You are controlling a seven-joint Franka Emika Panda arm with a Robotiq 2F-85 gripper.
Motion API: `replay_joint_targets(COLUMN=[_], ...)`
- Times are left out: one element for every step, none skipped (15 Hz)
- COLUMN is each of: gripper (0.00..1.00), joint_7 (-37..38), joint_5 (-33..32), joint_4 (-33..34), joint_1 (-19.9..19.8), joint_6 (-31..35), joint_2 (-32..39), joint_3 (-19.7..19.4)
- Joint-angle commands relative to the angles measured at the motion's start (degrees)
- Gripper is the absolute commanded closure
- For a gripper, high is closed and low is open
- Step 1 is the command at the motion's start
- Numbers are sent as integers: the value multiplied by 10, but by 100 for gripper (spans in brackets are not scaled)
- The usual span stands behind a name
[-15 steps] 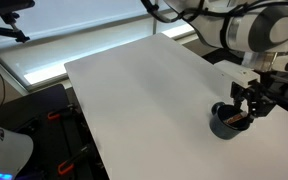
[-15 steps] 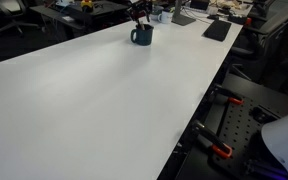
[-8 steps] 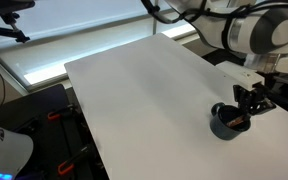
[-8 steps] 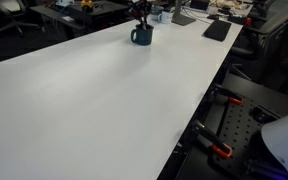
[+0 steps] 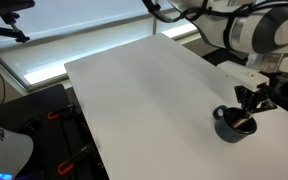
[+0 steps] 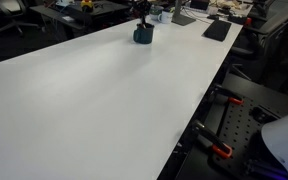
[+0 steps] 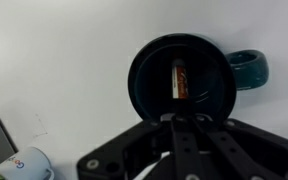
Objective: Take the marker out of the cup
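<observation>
The dark blue-grey cup (image 5: 231,129) (image 6: 142,36) stands near an edge of the white table. From the wrist view I look down into the cup (image 7: 144,62); its handle (image 7: 250,68) sticks out to the right. The reddish-orange marker (image 7: 181,80) stands inside the cup against its dark inside. My gripper (image 7: 181,122) (image 5: 246,117) (image 6: 140,17) reaches down into the cup's mouth. Its two fingers are pressed together with nothing between them. The marker's lower part is hidden by the fingers.
The white table (image 5: 134,90) stretches wide away from the cup, and its edge runs close beside the cup. A black flat item (image 6: 217,30) lies at the far edge. A white object with a coloured logo (image 7: 24,164) shows on the table in the wrist view.
The fingers have closed from spread apart to pressed together. The cup has shifted slightly.
</observation>
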Motion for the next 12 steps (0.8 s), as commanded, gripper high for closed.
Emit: replay_joint_targets(gripper=[72, 67, 58, 51, 42, 36, 27, 20, 12, 5, 0, 0], joint_7=[-20, -19, -19, -17, -13, -7, -7, -9, -10, -28, -36, -40], joint_5=[7, 6, 6, 8, 10, 11, 10, 10, 9, 6, 6, 4], joint_4=[-10, -8, -6, -5, -5, -5, -5, -5, -6, -6, -3, 0], joint_1=[-5, -5, -5, -5, -5, -4, -3, -3, -3, -5, -5, -4], joint_6=[9, 8, 7, 9, 10, 10, 10, 9, 9, 4, -5, -10], joint_2=[-11, -10, -9, -8, -8, -9, -9, -8, -7, -8, -7, -4], joint_3=[8, 8, 7, 8, 8, 8, 7, 7, 8, 10, 12, 11])
